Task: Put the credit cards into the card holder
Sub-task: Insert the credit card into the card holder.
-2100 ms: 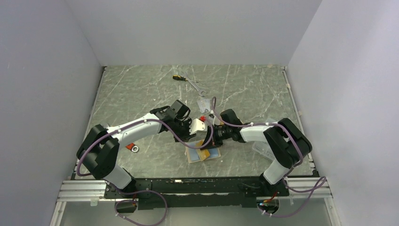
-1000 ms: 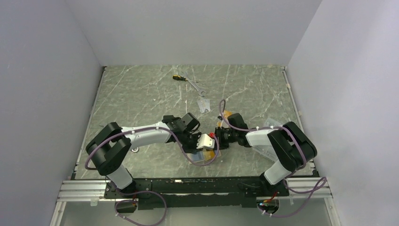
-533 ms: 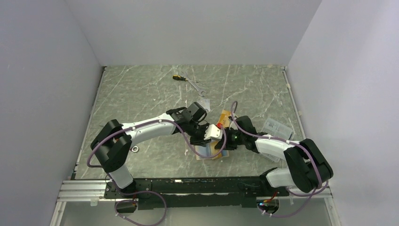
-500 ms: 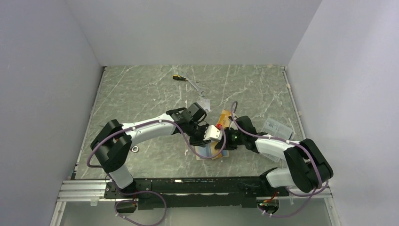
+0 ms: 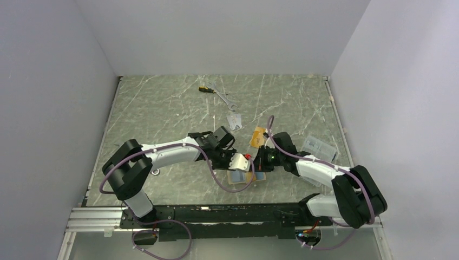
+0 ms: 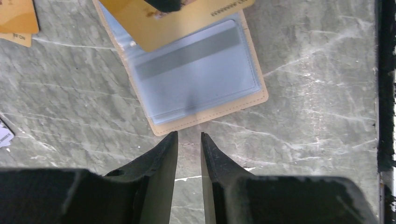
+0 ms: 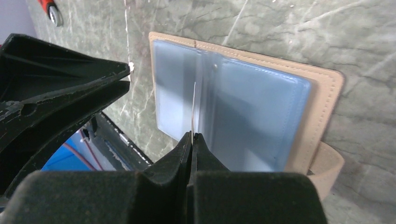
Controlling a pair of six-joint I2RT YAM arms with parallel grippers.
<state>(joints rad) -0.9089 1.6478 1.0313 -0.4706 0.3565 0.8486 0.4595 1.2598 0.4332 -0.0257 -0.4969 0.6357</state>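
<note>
Card holder (image 6: 201,88): one, a small tan leather-like folding wallet. It lies open and flat near the middle of the desk's near edge, with its clear bluish sleeves facing up. Cards counted: three for certain. One thin golden-orange card (image 6: 187,23) is pinched in the right fingers (image 7: 191,140), which are closed tight on it. It hangs over the middle of the open holder; from the right wrist it shows edge-on above the seam between two sleeves. Whether it is inside a sleeve I cannot tell. One flat orange card (image 5: 257,135) lies on the desk just behind the holder. The left wrist view shows a second orange edge under it, possibly another card, not certain. One silver-grey card (image 5: 234,120) lies a little further back, toward the desk's middle. The left fingers (image 6: 173,143) stand with a narrow gap and nothing between them, tips just beside the holder's stitched tan edge. Others: one steel spanner (image 5: 227,101) and one small screwdriver (image 5: 204,88) with a black and yellow handle, both toward the far edge. One clear plastic box (image 5: 319,146) lies near the right edge, and one small red-handled piece with a metal ring (image 5: 155,171) toward the near left corner. Desk (image 5: 162,108): grey-green stone pattern with white veins. Plain pale walls stand on three sides, and an aluminium rail (image 5: 216,216) runs along the near edge.
</note>
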